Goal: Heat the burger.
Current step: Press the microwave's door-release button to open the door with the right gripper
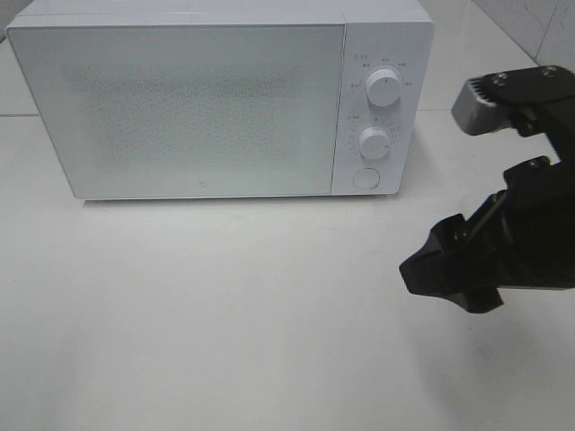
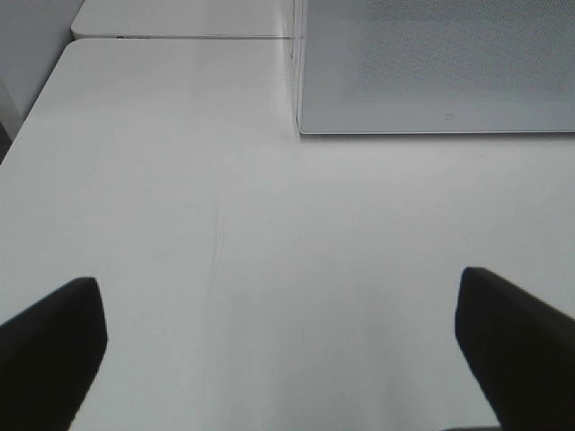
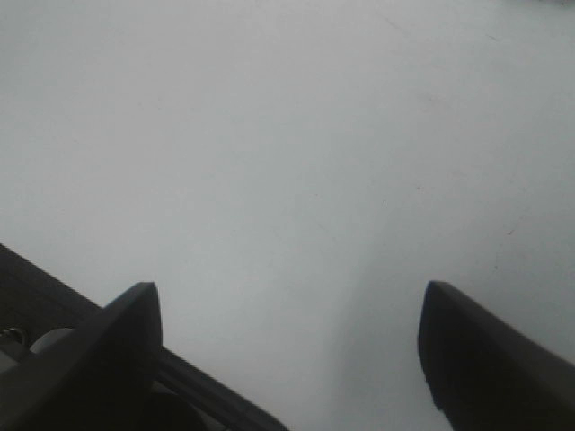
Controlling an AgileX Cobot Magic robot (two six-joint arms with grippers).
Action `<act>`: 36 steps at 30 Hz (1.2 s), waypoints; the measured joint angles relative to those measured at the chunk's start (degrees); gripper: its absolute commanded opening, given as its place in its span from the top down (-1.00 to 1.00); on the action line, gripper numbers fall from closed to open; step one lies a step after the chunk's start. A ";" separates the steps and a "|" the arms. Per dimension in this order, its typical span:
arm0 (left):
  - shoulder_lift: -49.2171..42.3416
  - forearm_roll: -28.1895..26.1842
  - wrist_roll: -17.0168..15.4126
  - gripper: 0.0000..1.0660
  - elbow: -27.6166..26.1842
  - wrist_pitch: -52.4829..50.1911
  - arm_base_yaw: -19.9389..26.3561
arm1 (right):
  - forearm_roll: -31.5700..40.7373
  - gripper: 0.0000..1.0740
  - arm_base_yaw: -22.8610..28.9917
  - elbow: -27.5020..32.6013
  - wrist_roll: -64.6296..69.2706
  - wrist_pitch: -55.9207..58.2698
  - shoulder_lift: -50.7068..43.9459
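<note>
The burger is out of view in all three views. A white microwave (image 1: 180, 99) stands at the back of the white table with its door shut; its frosted door front (image 2: 440, 63) also shows in the left wrist view. My left gripper (image 2: 278, 355) is open over bare tabletop, a short way in front of the microwave's left corner, with nothing between its fingers. My right gripper (image 3: 287, 355) is open too, empty, above bare table. The right arm (image 1: 503, 242) hangs at the right, in front of and to the right of the microwave's control panel.
The microwave's panel carries an upper knob (image 1: 384, 90), a lower knob (image 1: 374, 142) and a round button (image 1: 365, 178). White tabletop (image 1: 225, 314) spreads in front of the microwave. A dark table edge (image 3: 54, 296) shows in the right wrist view.
</note>
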 measured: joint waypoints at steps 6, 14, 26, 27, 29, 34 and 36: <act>0.00 0.00 0.00 -0.83 0.00 0.00 0.00 | -1.72 -0.42 0.00 0.00 0.00 4.87 -7.73; 0.00 0.00 0.00 -0.83 0.00 0.00 0.00 | -2.41 -0.42 -7.68 0.00 -0.63 9.97 -15.47; 0.00 0.00 0.00 -0.83 0.00 0.00 0.00 | -2.75 -0.42 -22.23 0.17 -4.81 18.05 -34.21; 0.00 0.00 0.00 -0.83 0.00 0.00 0.00 | -2.75 -0.42 -23.95 0.92 -5.44 18.22 -36.96; 0.00 0.00 0.00 -0.83 0.00 0.00 0.00 | -2.75 -0.42 -24.69 1.49 -5.67 18.33 -38.45; 0.00 0.00 0.06 -0.83 0.00 0.00 0.00 | -2.75 -0.42 -27.62 4.76 -6.07 18.96 -45.32; 0.00 0.00 0.06 -0.83 0.00 0.00 0.00 | -2.75 -0.42 -28.99 5.61 -6.07 19.42 -48.76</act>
